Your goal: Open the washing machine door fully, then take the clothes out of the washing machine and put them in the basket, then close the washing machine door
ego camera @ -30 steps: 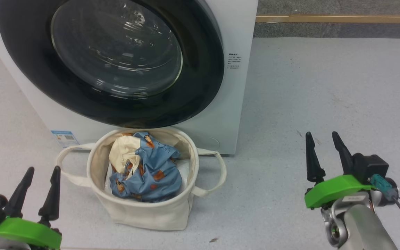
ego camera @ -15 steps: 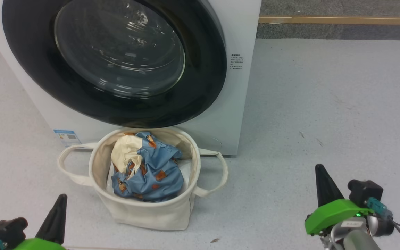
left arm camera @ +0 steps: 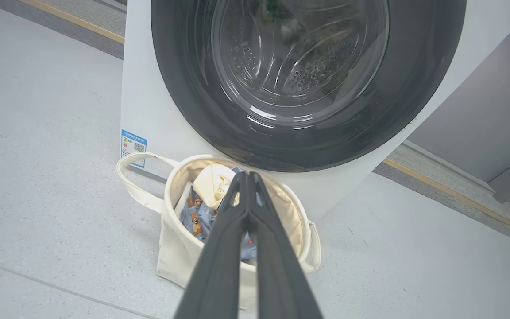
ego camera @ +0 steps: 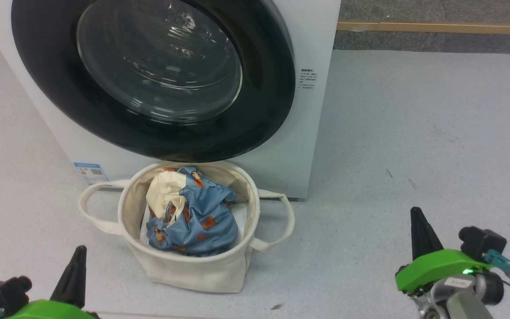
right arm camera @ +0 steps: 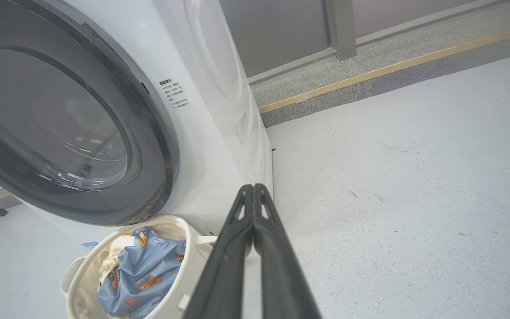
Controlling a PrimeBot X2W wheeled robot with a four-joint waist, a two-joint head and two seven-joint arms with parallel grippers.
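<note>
Loosely crumpled clothes (ego camera: 197, 217), round canvas basket (ego camera: 184, 272)

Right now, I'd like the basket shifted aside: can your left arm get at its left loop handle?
Probably yes. The left gripper sits low at the basket's left, jaws shut, with nothing standing between it and the left loop handle. It would have to open first.
</note>
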